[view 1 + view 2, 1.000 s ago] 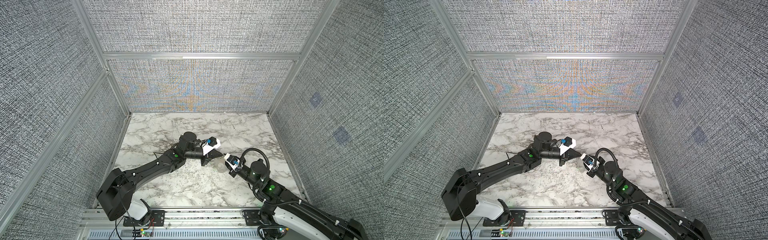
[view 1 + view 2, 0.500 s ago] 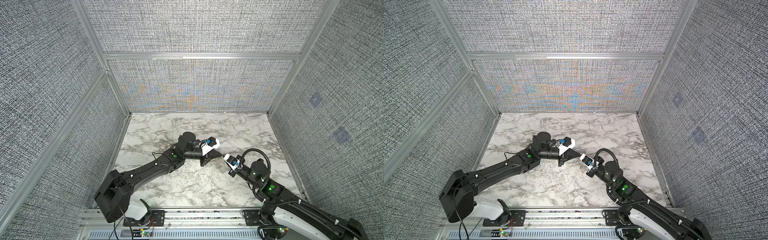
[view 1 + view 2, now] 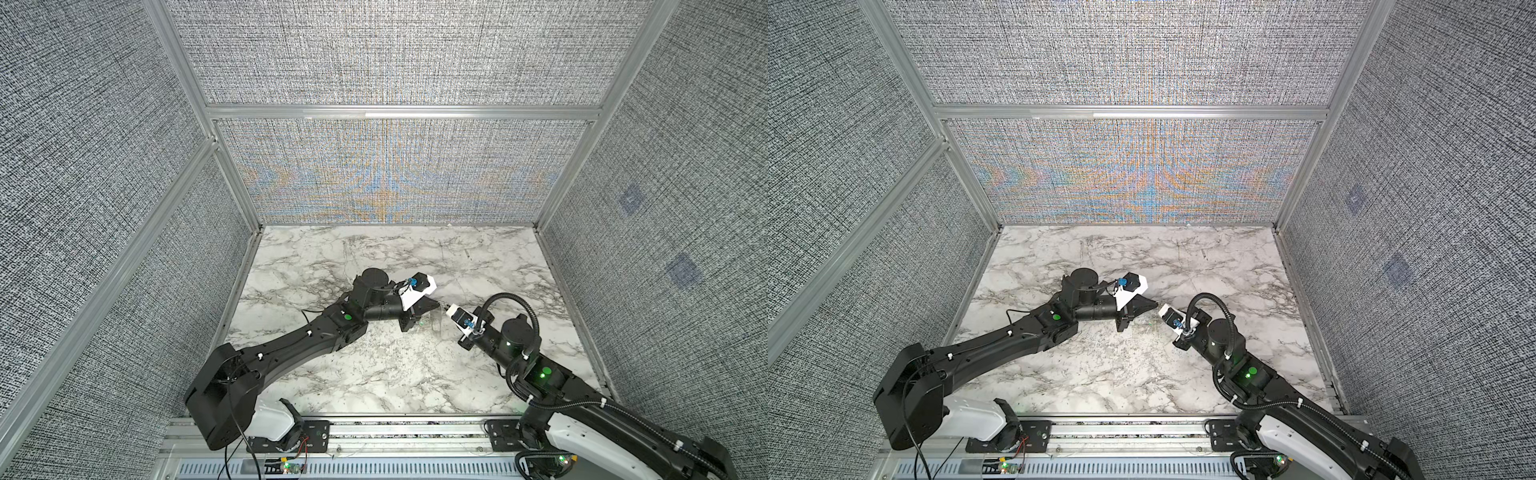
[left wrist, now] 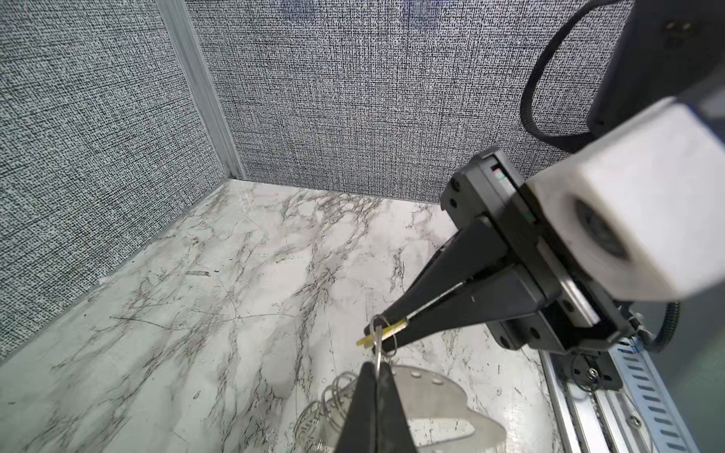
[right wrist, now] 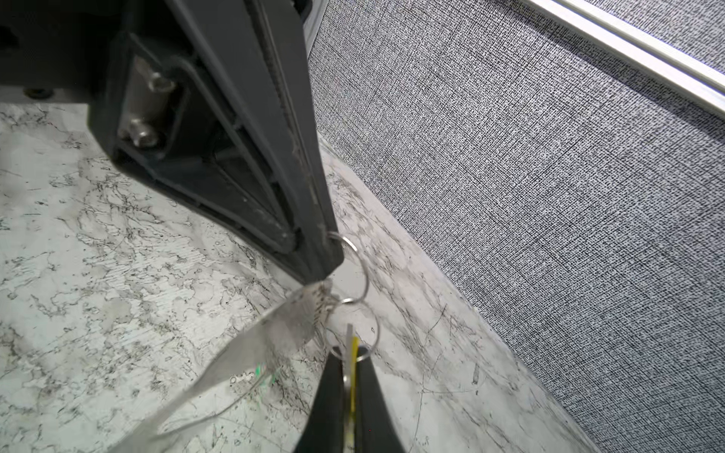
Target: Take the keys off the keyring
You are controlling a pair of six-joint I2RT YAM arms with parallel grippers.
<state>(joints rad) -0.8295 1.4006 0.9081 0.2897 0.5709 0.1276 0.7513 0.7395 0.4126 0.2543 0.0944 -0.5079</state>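
Observation:
In the left wrist view my left gripper [image 4: 374, 366] is shut on a thin wire ring of the keyring [image 4: 439, 396], a flat grey metal plate with an oval slot that hangs just above the table. My right gripper [image 4: 382, 333] meets it tip to tip and is shut on the key with the yellow tag [image 4: 367, 340]. The right wrist view shows the same: the right gripper [image 5: 349, 355] clamps the yellow-tagged key [image 5: 354, 349], which small rings link to the keyring [image 5: 274, 337] under the left gripper [image 5: 327, 270]. A green glint [image 5: 259, 369] shows by the plate. In both top views the grippers touch mid-table [image 3: 440, 308].
The marble table [image 3: 374, 374] is boxed in by grey fabric walls [image 3: 395, 178] at the back and sides, with an aluminium rail [image 3: 395, 432] along the front. Several loose wire rings [image 4: 325, 400] hang beside the keyring plate.
My right gripper has shut on the yellow-tagged key. Both arms have stayed almost in place, tips together.

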